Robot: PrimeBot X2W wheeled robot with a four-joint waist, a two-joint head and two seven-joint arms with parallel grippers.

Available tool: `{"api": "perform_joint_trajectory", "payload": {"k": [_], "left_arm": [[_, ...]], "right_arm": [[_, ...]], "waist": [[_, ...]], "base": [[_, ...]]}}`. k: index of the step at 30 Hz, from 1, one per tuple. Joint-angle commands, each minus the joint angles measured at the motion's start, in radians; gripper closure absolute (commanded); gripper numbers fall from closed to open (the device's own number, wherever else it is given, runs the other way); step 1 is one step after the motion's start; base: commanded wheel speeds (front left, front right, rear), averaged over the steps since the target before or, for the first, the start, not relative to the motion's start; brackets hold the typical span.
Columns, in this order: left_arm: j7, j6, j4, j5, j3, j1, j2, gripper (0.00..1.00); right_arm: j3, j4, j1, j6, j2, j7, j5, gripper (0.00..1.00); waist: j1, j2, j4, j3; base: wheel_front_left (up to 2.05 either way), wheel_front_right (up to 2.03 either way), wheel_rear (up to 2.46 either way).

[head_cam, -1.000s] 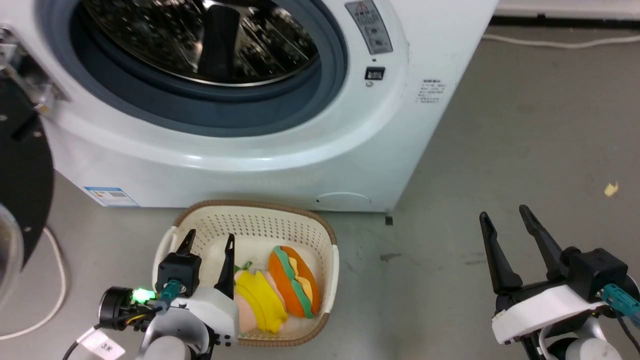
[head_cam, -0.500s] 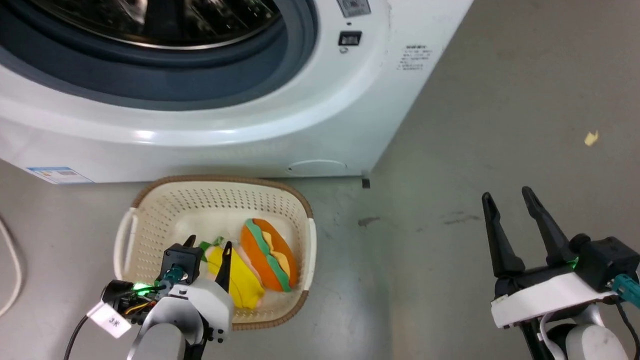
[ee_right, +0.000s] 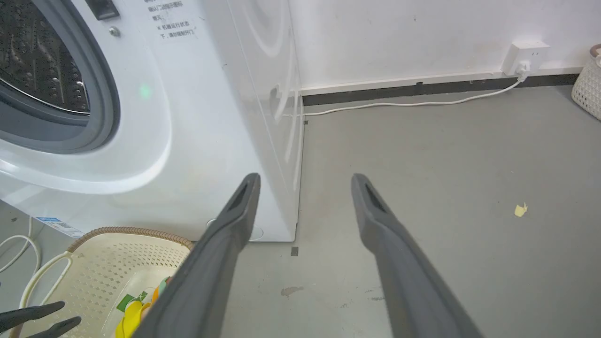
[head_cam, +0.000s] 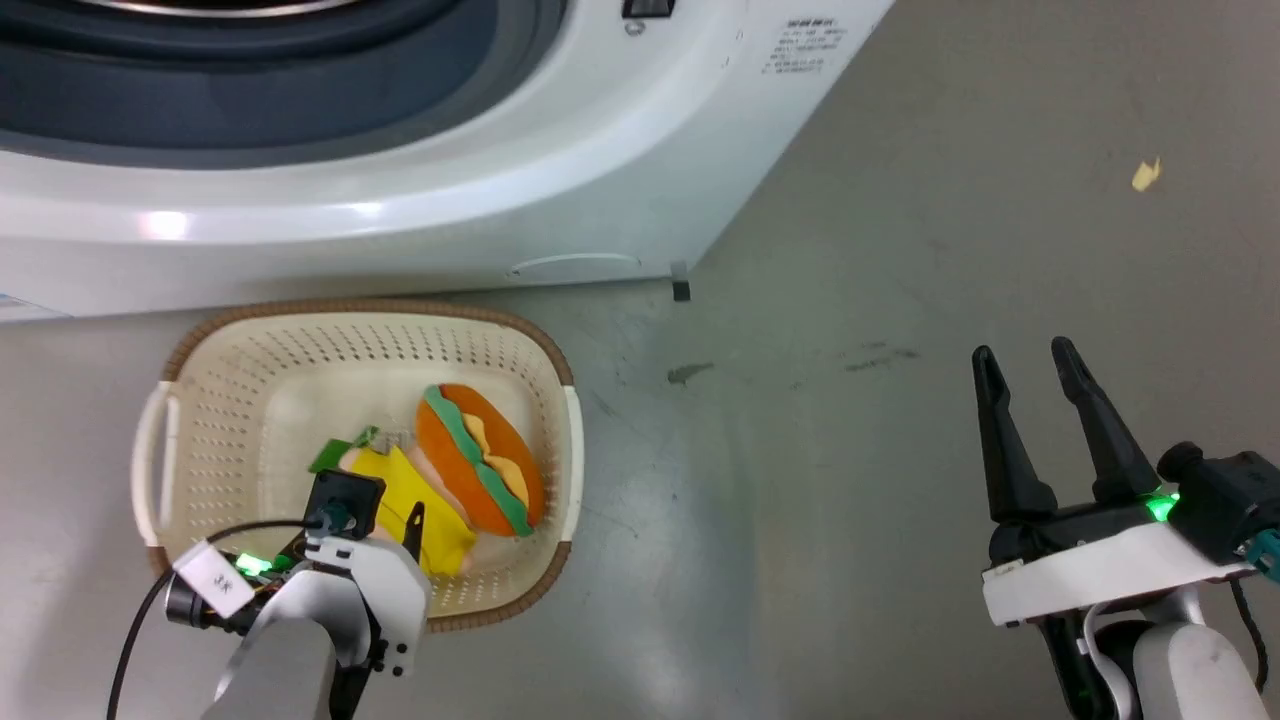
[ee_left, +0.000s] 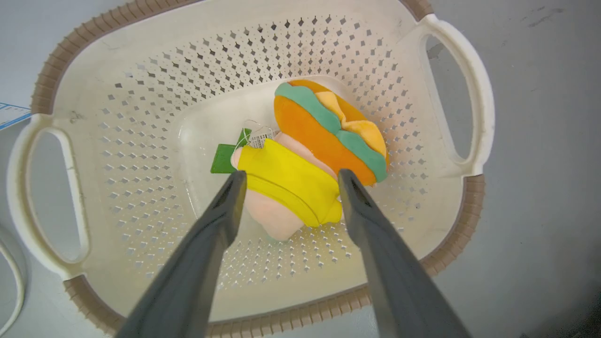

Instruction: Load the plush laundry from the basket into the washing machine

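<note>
Left jaws gape over plush laundry (ee_left: 293,180) in the basket (ee_left: 136,89), contact unclear; right jaws gape above floor (head_cam: 900,230).

Plain laundry or utility room. White washing machine (ee_right: 211,117) on bare grey floor (ee_right: 446,164); white wall (ee_right: 399,37), black skirting (ee_right: 422,88), socket (ee_right: 523,51) with cable (ee_right: 399,104).

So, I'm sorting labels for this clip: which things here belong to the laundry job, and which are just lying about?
In the job:
plush laundry
basket
washing machine
left gripper, open, astride the plush

Lying about:
yellowish scrap on the floor
white cable
wall socket
</note>
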Motion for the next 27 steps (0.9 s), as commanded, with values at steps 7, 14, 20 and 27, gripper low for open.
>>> {"api": "perform_joint_trajectory", "payload": {"k": [7,14,20,27], "left_arm": [[0.079,-0.015,0.117,0.01,-0.052,-0.11,0.039,0.0],[0.138,-0.029,0.189,0.041,-0.125,-0.197,0.069,0.0],[0.171,-0.037,0.239,0.049,-0.177,-0.26,0.087,0.0],[0.182,-0.046,0.301,0.041,-0.236,-0.343,0.11,0.0]], "right_arm": [[-0.002,-0.01,-0.033,-0.001,0.0,-0.027,0.046,0.0],[0.001,-0.014,-0.042,-0.001,0.0,-0.042,0.078,0.0],[-0.005,-0.019,-0.049,-0.001,0.0,-0.052,0.096,0.0],[-0.001,-0.027,-0.056,-0.001,0.0,-0.067,0.122,0.0]], "waist": [[-0.0001,-0.0001,-0.036,0.086],[-0.0001,-0.0001,-0.059,0.147],[-0.0001,-0.0001,-0.075,0.191],[-0.0001,-0.0001,-0.094,0.256]], "base": [[0.0,0.0,0.0],[0.0,0.0,0.0],[0.0,0.0,0.0],[0.0,0.0,0.0]]}}
